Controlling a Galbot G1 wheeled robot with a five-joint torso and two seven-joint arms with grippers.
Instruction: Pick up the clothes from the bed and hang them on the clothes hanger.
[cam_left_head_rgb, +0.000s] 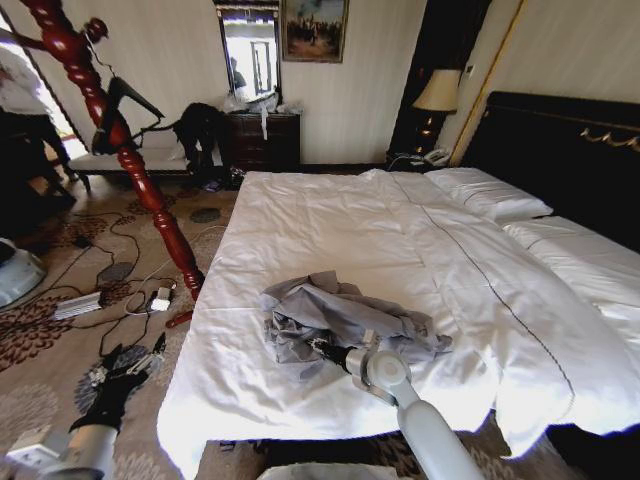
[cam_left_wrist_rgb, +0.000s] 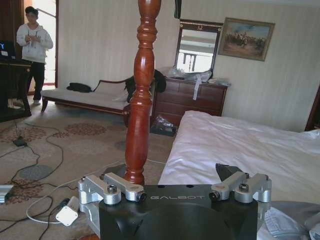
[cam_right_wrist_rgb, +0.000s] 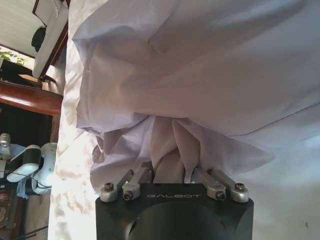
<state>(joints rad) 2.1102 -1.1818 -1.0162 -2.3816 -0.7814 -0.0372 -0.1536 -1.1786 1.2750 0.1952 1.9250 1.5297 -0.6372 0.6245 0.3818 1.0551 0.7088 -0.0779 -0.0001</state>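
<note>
Patterned carpet strewn with cables runs along the left of the head view, and most of the frame is taken by the bed (cam_left_head_rgb: 330, 230), its white sheets spreading from centre to the right edge under a black headboard at upper right; next in size, the dark-red wooden coat stand (cam_left_head_rgb: 120, 140) slants down the upper left, with the black clothes hanger (cam_left_head_rgb: 125, 100) hooked on it near the top left; below centre the grey-blue shirt (cam_left_head_rgb: 335, 320) lies crumpled in a heap on the sheet, close to the bed's near edge; the right gripper (cam_left_head_rgb: 335, 352) is pushed into the heap's near side, and in the right wrist view its fingers (cam_right_wrist_rgb: 135, 180) are closing in around a gathered bunch of the cloth, so it appears to be not yet clamped on the shirt (cam_right_wrist_rgb: 200, 75); the left gripper (cam_left_head_rgb: 125, 368) hangs low at lower left over the carpet, its jaws spread apart with nothing between them, the stand's post rising just beyond. By my reading the pick-up step is in hand, grasp being made and the garment not yet raised; the next move calls for a clean lift off the sheet and a carry toward the hanger at upper left.
</note>
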